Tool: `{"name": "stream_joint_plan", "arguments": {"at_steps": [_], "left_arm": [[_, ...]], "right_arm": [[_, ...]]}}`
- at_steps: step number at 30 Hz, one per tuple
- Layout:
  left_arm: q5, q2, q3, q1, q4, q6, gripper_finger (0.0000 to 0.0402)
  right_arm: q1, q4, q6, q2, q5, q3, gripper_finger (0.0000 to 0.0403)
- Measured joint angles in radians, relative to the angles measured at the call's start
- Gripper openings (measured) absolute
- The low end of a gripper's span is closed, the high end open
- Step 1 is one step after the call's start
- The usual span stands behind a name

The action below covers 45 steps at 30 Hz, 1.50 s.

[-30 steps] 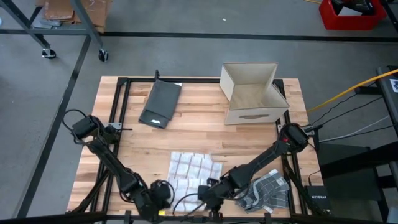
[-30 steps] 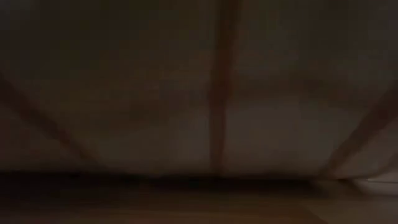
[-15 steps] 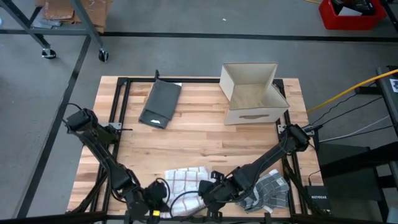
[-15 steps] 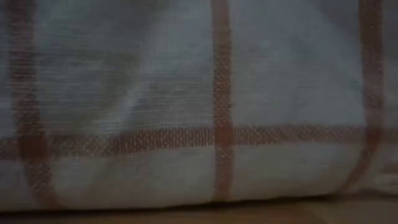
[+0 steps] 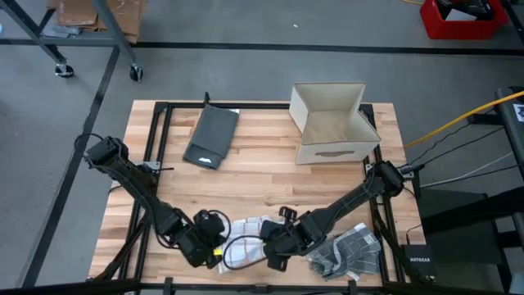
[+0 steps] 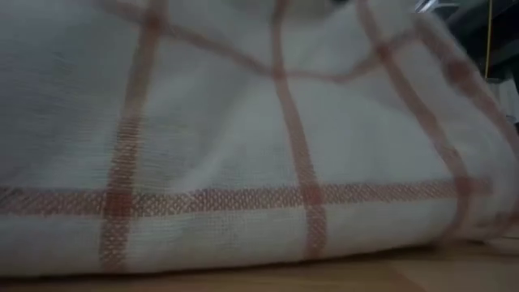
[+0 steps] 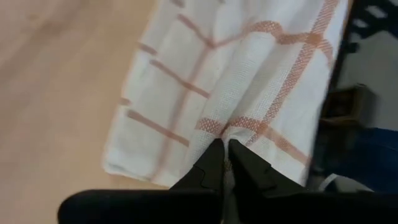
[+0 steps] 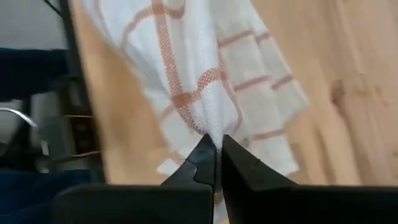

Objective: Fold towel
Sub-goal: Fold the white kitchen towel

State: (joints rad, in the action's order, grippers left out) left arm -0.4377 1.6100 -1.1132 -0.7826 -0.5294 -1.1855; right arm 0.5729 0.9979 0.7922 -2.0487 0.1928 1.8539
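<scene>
The table (image 5: 262, 168) is a pale butcher-block slab of glued wooden strips inside a black frame, its grain smooth enough for cloth to slide on. Toward its far right corner stands an open cardboard box (image 5: 332, 123), stiff and square, and toward the far left lies a dark grey folded cloth (image 5: 211, 137), flat and limp; neither is in play. Near the right corner of the near edge sits a crumpled grey checked cloth (image 5: 348, 250).

The towel (image 5: 246, 233), white woven cotton with thin orange-red grid lines, lies bunched at the middle of the near edge. It is gathered because each arm pinches one corner and lifts it, probably to carry that edge over for a fold. The left end effector (image 7: 225, 152) is closed on the weave, and the right end effector (image 8: 216, 149) likewise clamps a puckered corner.
</scene>
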Motion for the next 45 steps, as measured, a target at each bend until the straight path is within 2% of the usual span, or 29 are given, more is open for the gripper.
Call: {"name": "stream_joint_plan", "arguments": {"at_steps": [12,15,18,21,25,29,35,41,45], "left_arm": [[-0.024,0.004,0.014,0.086,-0.117,0.085,0.0015],[-0.024,0.021,0.014,0.100,-0.116,0.126,0.0016],[-0.015,0.047,0.015,0.104,-0.124,0.170,0.0017],[-0.006,0.076,0.017,0.102,-0.142,0.191,0.0017],[-0.010,0.100,0.017,0.103,-0.190,0.164,0.0017],[-0.016,0.111,0.017,0.104,-0.229,0.122,0.0017],[-0.046,0.112,0.016,0.103,-0.232,0.066,0.0017],[-0.047,0.112,0.016,0.103,-0.231,0.077,0.0017],[-0.047,0.112,0.015,0.103,-0.230,0.116,0.0017]], "right_arm": [[-0.086,-0.022,-0.118,0.000,0.005,-0.165,0.0015],[-0.104,-0.034,-0.130,0.000,-0.040,-0.184,0.0021],[-0.112,-0.027,-0.172,0.001,-0.091,-0.186,0.0048],[-0.110,-0.020,-0.195,0.001,-0.097,-0.188,0.0091],[-0.107,-0.011,-0.200,0.002,-0.070,-0.188,0.0143],[-0.108,-0.013,-0.200,0.001,-0.007,-0.188,0.0167],[-0.108,-0.021,-0.200,0.002,0.006,-0.171,0.0162],[-0.108,-0.029,-0.239,0.002,0.035,-0.067,0.0149],[-0.108,-0.139,-0.298,0.003,0.060,-0.038,0.0146]]}}
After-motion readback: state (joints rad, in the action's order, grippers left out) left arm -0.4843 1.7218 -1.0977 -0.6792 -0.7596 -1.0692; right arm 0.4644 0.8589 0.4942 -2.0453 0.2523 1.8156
